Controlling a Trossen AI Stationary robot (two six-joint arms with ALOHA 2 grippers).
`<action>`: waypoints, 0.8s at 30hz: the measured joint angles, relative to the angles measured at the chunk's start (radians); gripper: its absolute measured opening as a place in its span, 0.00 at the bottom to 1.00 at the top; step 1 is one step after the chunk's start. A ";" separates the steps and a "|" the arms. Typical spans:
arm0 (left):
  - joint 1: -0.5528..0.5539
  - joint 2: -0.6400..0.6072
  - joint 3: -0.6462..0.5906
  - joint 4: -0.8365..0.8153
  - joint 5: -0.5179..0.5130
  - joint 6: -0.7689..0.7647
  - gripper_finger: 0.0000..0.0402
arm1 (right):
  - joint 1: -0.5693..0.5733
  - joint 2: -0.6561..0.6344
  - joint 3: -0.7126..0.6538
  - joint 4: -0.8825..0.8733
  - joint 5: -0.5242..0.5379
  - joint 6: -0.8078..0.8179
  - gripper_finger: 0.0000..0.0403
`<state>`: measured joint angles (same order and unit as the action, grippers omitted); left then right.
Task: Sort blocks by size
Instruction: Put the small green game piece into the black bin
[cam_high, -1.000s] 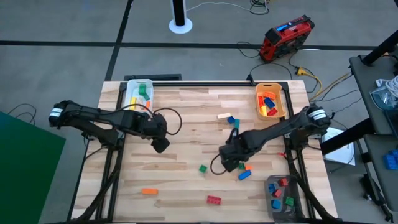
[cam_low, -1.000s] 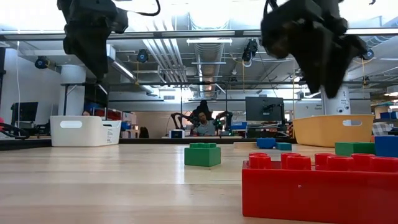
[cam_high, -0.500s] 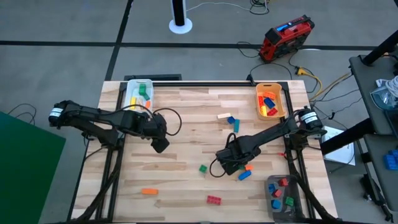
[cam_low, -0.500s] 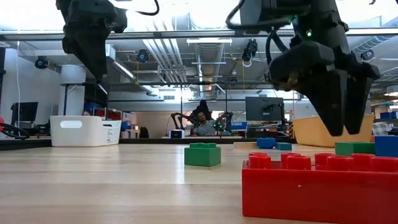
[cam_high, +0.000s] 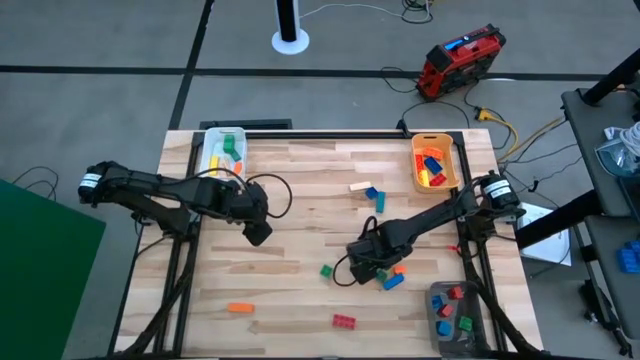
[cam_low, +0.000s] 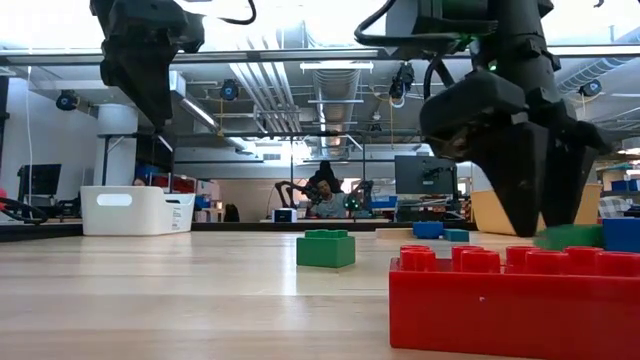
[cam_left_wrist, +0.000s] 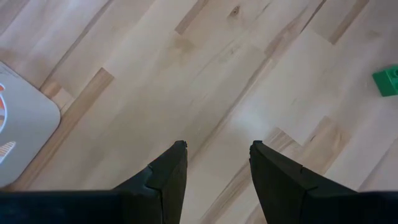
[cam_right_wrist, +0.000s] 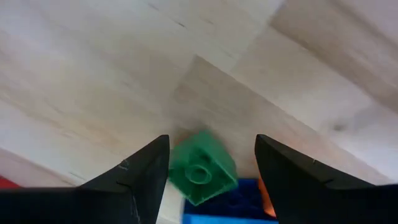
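My right gripper (cam_high: 362, 268) is open and low over the table's near right part. Its fingers stand on either side of a small green block (cam_right_wrist: 202, 168), which lies on the wood and touches a blue block (cam_right_wrist: 231, 206). In the low view this green block (cam_low: 568, 237) shows just in front of one fingertip. My left gripper (cam_high: 258, 232) hangs open above bare wood left of centre, with nothing between its fingers (cam_left_wrist: 214, 149). Another green block (cam_high: 326, 270), an orange one (cam_high: 239, 307) and a red one (cam_high: 344, 321) lie loose on the table. My right gripper comes from above, pointing down, with one finger (cam_right_wrist: 149, 171) close beside the green block's side (cam_right_wrist: 176, 167). Whether that finger touches the block, I cannot tell. The block lies on the table.
A white bin (cam_high: 223, 150) stands at the far left, an orange-yellow bin (cam_high: 434, 162) at the far right and a grey bin (cam_high: 452, 315) at the near right. Beige and blue blocks (cam_high: 368, 191) lie mid-table. A blue block (cam_high: 393, 282) and an orange one (cam_high: 398, 267) lie beside my right gripper.
My right gripper has gone down and toward the table's near left, until its open fingertips hang close to the tabletop around the small green block.
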<state>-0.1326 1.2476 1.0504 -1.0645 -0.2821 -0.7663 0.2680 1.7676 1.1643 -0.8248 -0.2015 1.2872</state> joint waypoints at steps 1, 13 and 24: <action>0.000 0.000 0.000 0.000 0.000 -0.001 0.38 | 0.000 0.000 -0.002 0.016 -0.001 0.004 0.56; 0.000 0.000 0.000 0.000 0.000 -0.002 0.38 | 0.000 -0.014 0.003 0.015 0.004 -0.083 0.60; 0.000 0.000 0.000 0.000 0.000 0.005 0.38 | 0.050 -0.032 0.010 0.008 -0.017 -0.148 0.73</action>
<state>-0.1326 1.2476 1.0504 -1.0645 -0.2817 -0.7609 0.3176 1.7360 1.1744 -0.8169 -0.2188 1.1391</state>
